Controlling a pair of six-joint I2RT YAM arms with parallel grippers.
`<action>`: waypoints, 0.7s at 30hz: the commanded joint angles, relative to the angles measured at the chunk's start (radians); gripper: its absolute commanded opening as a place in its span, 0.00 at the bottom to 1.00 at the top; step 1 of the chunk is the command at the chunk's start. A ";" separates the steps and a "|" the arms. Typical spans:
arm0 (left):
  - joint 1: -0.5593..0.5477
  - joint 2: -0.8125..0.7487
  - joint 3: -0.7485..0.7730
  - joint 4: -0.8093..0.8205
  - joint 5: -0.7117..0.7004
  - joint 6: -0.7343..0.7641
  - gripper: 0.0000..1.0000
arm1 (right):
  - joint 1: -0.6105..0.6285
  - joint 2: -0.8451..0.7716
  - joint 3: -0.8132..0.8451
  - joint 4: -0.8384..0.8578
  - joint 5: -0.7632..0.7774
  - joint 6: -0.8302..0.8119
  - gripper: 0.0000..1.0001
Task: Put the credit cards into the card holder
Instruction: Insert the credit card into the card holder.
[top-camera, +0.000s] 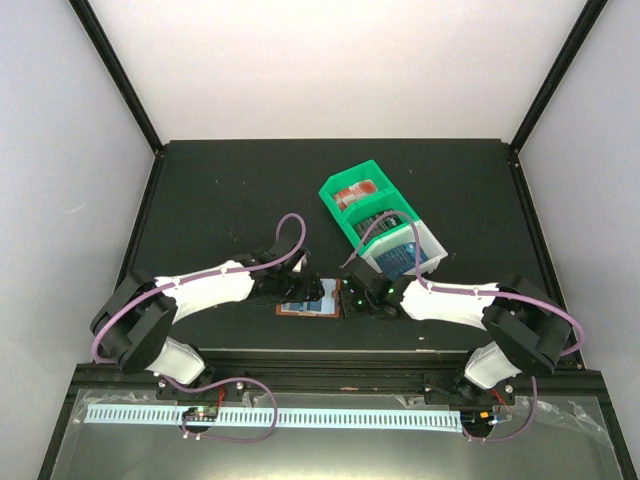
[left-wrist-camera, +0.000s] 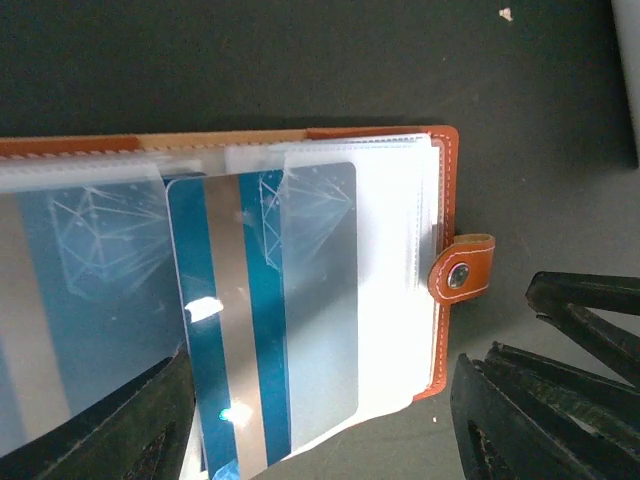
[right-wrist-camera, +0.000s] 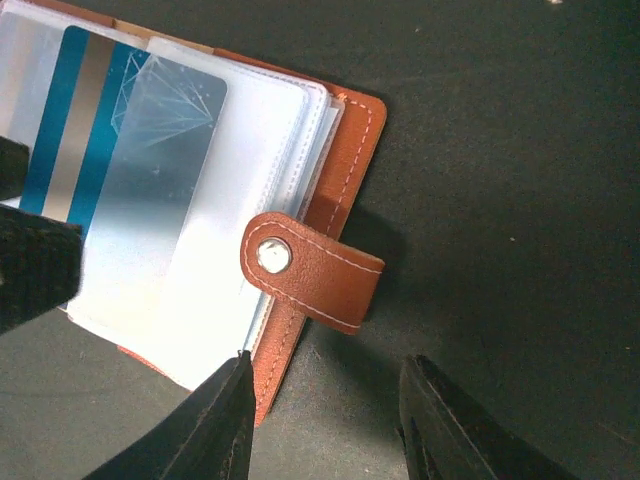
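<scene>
The brown leather card holder (top-camera: 308, 300) lies open on the black table between my two grippers. In the left wrist view its clear sleeves (left-wrist-camera: 400, 270) show, with a blue credit card (left-wrist-camera: 265, 310) with a silver stripe lying partly inside one sleeve. My left gripper (left-wrist-camera: 325, 400) is open above that card, its fingers apart on either side. My right gripper (right-wrist-camera: 328, 375) is open at the holder's right edge (right-wrist-camera: 345, 160), beside the strap with its snap button (right-wrist-camera: 310, 270). More cards sit in the bins: red ones (top-camera: 356, 192) and blue ones (top-camera: 400, 255).
A green plastic bin (top-camera: 340, 222) and a white bin (top-camera: 432, 245) stand just behind the right gripper. The table's front rail (top-camera: 340, 358) runs close under both arms. Black frame posts stand at the back corners.
</scene>
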 joint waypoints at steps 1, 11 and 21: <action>-0.027 0.007 0.101 -0.193 -0.150 0.078 0.72 | -0.008 0.022 -0.003 0.044 -0.032 -0.003 0.42; -0.031 0.061 0.097 -0.162 -0.158 0.088 0.70 | -0.007 0.059 0.021 0.043 -0.070 -0.031 0.40; -0.031 0.111 0.096 -0.087 -0.094 0.119 0.45 | -0.008 0.110 0.041 0.058 -0.121 -0.063 0.39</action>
